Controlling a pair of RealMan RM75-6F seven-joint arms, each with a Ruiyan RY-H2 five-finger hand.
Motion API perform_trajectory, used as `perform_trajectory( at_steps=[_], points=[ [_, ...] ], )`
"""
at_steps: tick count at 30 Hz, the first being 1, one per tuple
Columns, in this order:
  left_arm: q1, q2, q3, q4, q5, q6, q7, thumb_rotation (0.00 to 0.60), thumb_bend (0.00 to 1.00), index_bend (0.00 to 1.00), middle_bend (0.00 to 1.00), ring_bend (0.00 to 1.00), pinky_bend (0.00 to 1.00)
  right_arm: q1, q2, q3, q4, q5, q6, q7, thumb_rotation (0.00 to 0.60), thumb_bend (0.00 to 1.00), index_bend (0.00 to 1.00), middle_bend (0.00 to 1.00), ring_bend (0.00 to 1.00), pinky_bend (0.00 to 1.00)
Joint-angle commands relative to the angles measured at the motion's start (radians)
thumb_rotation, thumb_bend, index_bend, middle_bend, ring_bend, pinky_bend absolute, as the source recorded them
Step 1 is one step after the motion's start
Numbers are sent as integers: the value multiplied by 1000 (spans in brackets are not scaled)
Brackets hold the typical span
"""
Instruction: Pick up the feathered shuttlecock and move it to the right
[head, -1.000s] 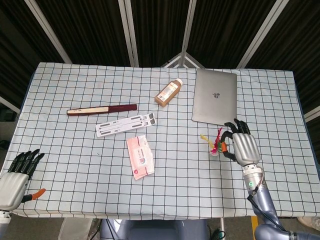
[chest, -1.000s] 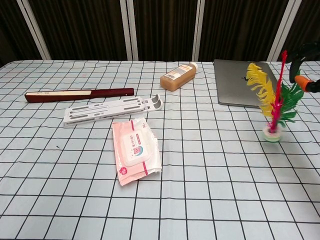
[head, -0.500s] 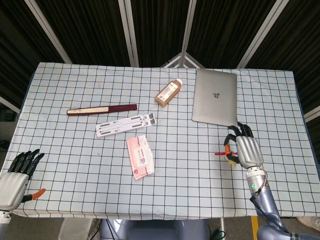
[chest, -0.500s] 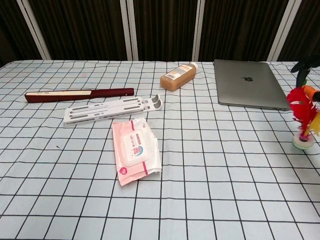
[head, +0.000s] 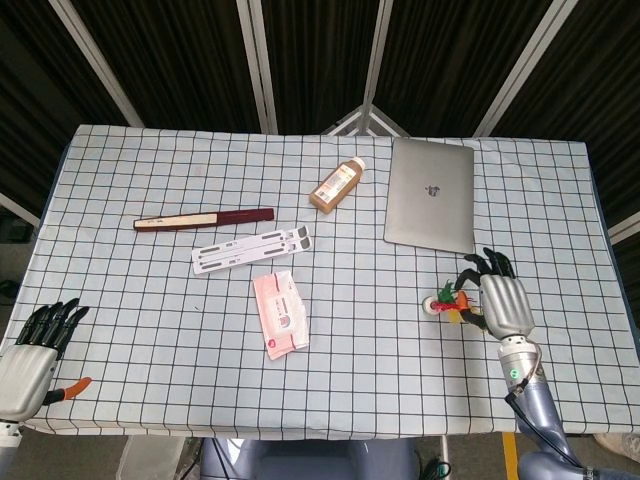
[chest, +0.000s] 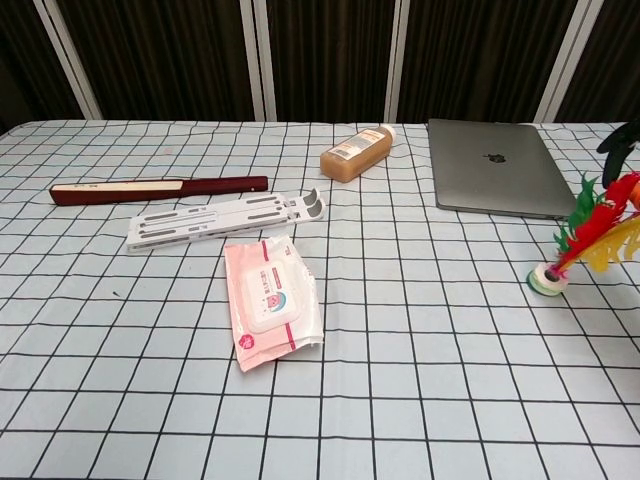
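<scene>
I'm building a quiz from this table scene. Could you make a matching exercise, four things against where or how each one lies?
Things:
1. shuttlecock
2. laptop
3. bottle
4. wipes pack

Places or states:
A. lying on its side, just left of the laptop
B. closed, at the far right of the table
C. flat near the table's middle
D. tilted, feathers in the right hand

Pairs: 1-D, 2-B, 3-A, 4-C
</scene>
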Motion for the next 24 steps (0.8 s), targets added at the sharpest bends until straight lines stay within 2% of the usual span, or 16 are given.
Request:
perform_trajectory(
  at_steps=[1,3,6,12,17,20,24],
  points=[
    [0,0,0,0,1,1,0,600,0,0,0,0,0,-2,4,-4,2,-6,3,-5,600,554,22,48,0,0],
    [0,0,0,0,1,2,-1,600,0,0,0,0,0,-4,11,-6,-2,-13,8,-10,600,493,0,3,0,0],
    [0,0,0,0,1,1,-2,600,0,0,0,0,0,-12,30,-6,-24,-33,28,-12,600,438,0,0,0,0],
    [1,1,0,1,3,4,-5,600,0,0,0,0,0,-71,119,-34,-89,-129,100,20,600,418,0,0,0,0],
    [1,0,-1,5,6,8,-5,600,0,0,0,0,0,-179,217,-134,-59,-268,186,78,600,419,0,0,0,0],
    [1,-4,-2,10,9,11,3,600,0,0,0,0,0,-252,257,-210,21,-344,237,108,600,418,0,0,0,0],
    [2,-11,-4,15,20,22,12,600,0,0,0,0,0,-321,258,-268,126,-404,295,121,600,418,0,0,0,0]
  ],
)
